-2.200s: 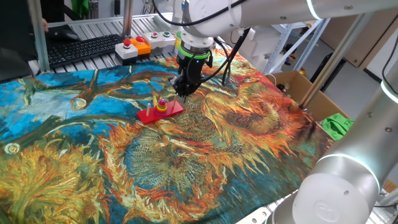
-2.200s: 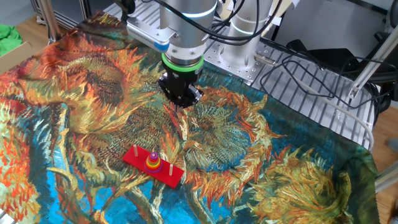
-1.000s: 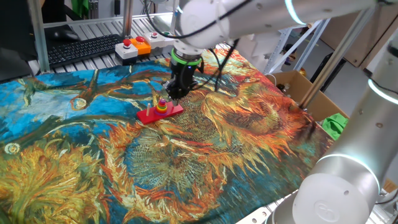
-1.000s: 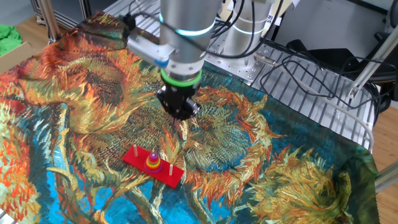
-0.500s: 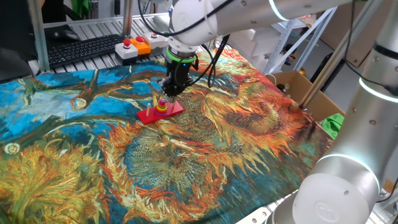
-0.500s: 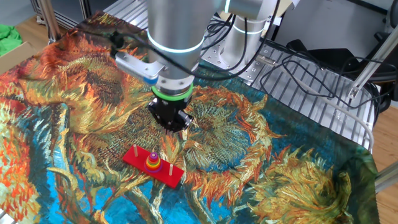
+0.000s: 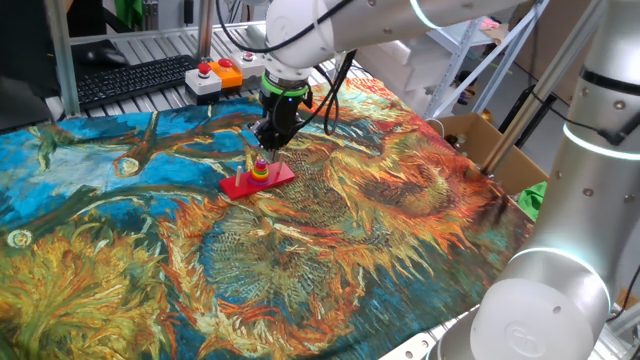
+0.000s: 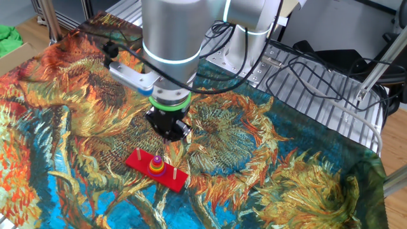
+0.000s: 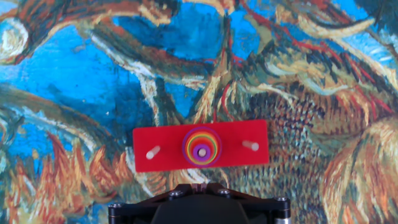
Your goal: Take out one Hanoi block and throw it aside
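Note:
The Hanoi tower is a red base with three pegs and a stack of coloured rings on the middle peg. It also shows in the other fixed view and from above in the hand view. My gripper hangs just above and slightly behind the ring stack, with its fingers together and nothing between them. In the other fixed view the gripper is a little above the tower. In the hand view the gripper shows at the bottom edge, closed.
A painted sunflower cloth covers the table. A button box and a keyboard lie at the far edge. A cardboard box and green cloth stand off the right side. Cables lie beside the table.
The arm has moved across the cloth toward the tower. The gripper now hangs near the ring stack. The tower has not moved.

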You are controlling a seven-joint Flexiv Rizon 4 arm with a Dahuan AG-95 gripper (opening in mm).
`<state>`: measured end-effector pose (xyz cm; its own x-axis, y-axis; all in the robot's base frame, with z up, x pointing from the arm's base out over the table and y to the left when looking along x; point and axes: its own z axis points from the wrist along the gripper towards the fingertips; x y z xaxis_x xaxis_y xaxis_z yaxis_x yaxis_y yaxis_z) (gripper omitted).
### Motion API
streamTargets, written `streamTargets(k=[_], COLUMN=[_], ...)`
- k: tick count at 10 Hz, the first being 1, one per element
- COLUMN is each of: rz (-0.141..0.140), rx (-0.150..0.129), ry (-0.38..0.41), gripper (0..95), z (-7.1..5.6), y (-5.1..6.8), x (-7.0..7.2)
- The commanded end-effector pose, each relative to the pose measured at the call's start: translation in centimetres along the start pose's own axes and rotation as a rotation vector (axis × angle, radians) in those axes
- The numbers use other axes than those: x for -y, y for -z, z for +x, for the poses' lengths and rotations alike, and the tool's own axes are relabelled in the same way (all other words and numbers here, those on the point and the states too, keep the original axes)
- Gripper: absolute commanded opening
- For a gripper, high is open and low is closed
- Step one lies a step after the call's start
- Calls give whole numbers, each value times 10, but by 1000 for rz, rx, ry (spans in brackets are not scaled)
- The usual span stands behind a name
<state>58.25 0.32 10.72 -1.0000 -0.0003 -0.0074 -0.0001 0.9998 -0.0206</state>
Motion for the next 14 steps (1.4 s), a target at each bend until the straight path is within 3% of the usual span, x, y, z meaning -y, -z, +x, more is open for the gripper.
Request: streamTargets(k=[1, 9, 14], rz=[0, -5, 1], rx=[-1, 0, 2], ry=[-2, -9, -15], gripper=[190, 190, 190], z=[-3, -23, -27], y=[-1, -21, -29], x=[1, 0, 1])
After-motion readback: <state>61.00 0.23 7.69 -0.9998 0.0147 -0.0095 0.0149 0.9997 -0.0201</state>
